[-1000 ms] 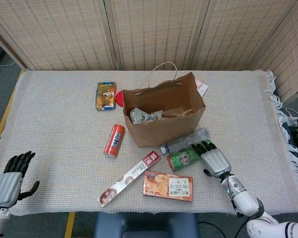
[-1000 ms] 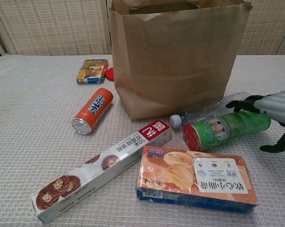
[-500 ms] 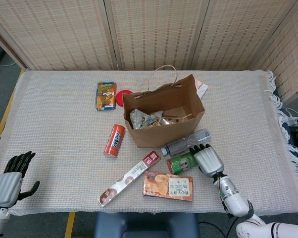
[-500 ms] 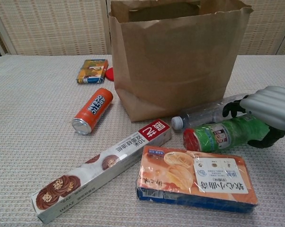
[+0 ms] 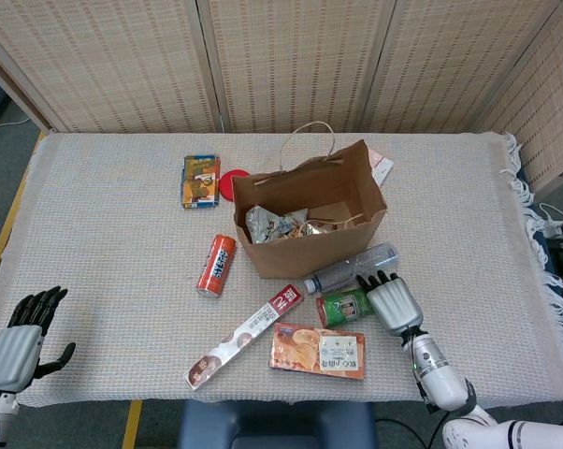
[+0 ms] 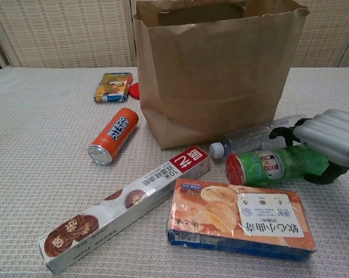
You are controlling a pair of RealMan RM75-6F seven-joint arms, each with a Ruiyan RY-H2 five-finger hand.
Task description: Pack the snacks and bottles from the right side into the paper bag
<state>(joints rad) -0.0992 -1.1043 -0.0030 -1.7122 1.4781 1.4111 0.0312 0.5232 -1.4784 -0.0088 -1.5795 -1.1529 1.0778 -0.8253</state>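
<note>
2 bottles [image 6: 276,164] [image 6: 250,138], 1 can [image 5: 216,265], 3 snack boxes [image 6: 238,217] [image 6: 125,211] [image 5: 200,181], 1 paper bag [image 6: 215,69].

brown paper bag [image 6: 215,75], green bottle [image 6: 276,165], orange can [image 6: 113,135], silver right hand [image 6: 331,138]

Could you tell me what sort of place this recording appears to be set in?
Probably an indoor lab or demo space: a table under a woven cloth, woven folding screens behind it, and cables at the far right edge.
</note>
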